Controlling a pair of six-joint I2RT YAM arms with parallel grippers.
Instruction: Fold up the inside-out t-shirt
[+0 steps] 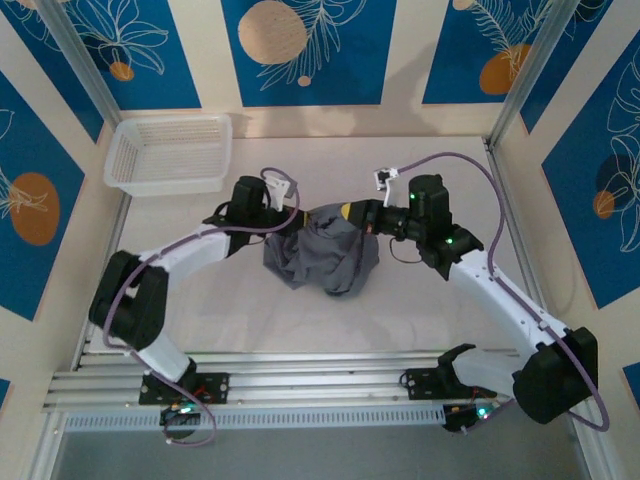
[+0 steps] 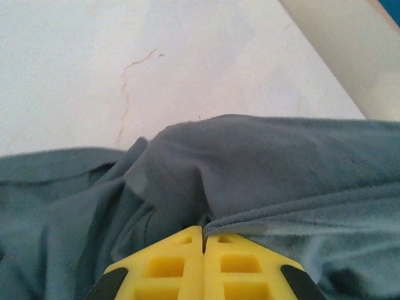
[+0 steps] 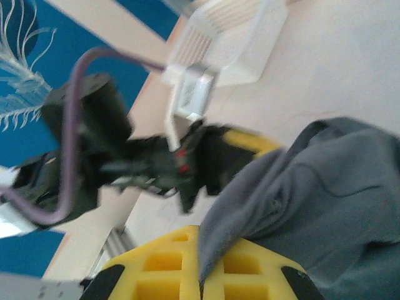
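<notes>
Yellow-tipped left gripper [image 2: 203, 239] and right gripper [image 3: 201, 242] each pinch the bunched inside-out t-shirt [image 1: 322, 250] over the worktop [image 1: 420, 325]; risk: uneven pulling may slip a hem free, leaving it crumpled.

Bright, even, diffuse light from above; only a soft shadow under the t-shirt [image 1: 320, 255], frame centre. Top view sharp. Right wrist view motion-blurred, worst over the left arm [image 3: 94, 144], left half.
</notes>
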